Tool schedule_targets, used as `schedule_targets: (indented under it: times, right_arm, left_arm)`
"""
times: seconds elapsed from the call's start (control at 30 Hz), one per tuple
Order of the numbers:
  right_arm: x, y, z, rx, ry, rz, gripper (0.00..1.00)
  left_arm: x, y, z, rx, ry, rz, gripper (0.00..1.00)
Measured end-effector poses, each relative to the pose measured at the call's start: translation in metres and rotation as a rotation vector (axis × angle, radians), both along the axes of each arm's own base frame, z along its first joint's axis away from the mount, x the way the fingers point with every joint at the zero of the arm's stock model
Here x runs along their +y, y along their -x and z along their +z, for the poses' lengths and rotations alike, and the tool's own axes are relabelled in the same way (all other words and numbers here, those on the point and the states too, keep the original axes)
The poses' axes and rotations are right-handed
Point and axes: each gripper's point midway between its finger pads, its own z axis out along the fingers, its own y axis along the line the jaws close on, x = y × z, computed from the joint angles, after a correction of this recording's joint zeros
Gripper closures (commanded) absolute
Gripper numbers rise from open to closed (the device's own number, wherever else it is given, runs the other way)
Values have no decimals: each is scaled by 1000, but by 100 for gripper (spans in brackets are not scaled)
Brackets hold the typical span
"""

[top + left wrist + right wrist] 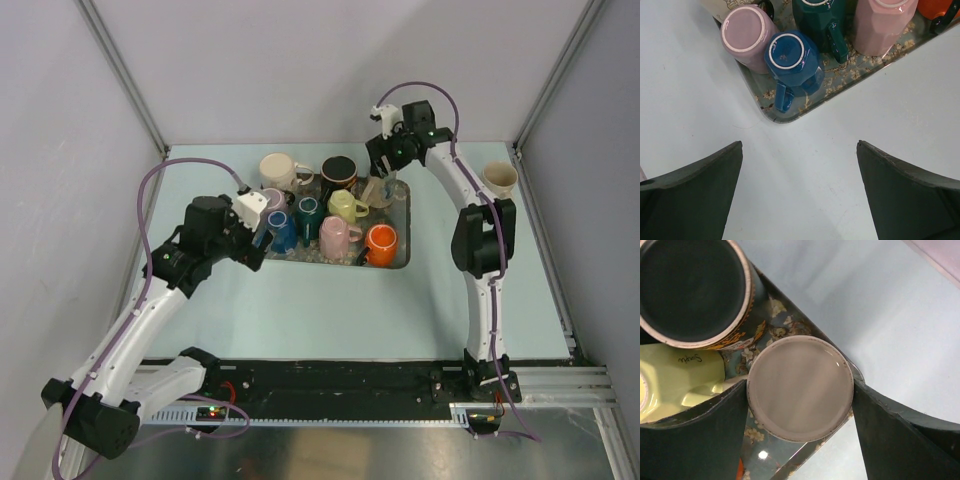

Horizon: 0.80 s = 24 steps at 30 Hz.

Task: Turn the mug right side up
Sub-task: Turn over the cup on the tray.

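I'm pinching the base-up grey mug at the tray's far right corner with my right end effector, fingers seemingly touching both sides, ready for lifting and flipping, while my left end effector is hanging wide open over the table.

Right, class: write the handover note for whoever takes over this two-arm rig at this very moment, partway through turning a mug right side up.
Left gripper: open and empty, hovering over the table just off the tray corner.
Right gripper: fingers against both sides of the grey mug, apparently gripping it.
Things: the grey mug stands bottom-up at a corner of the tray, beside a bottom-up dark mug.
Done: the mug is reached and flanked; it looks not yet lifted.
Left: lift it, flip it, and set it down mouth up.
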Motion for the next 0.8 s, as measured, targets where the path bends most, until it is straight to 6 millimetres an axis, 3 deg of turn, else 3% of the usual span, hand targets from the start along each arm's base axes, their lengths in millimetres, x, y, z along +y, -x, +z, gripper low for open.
schedule_targets:
  times: [0.1,0.17,0.6,0.8]
  right_arm:
    - [6,3,-1,-7,21,44,11]
    - [7,3,-2,-10,29,38,3]
    - [5,13,3,7,54,-321,1]
    - [8,22,-6,27,60,-426,1]
  left_arm:
    - [-1,0,0,1,3,-4,0]
    - [-1,1,0,2,5,-6,0]
    - [-5,2,0,6,18,-24,0]
    - [-2,2,3,-4,23,-15,0]
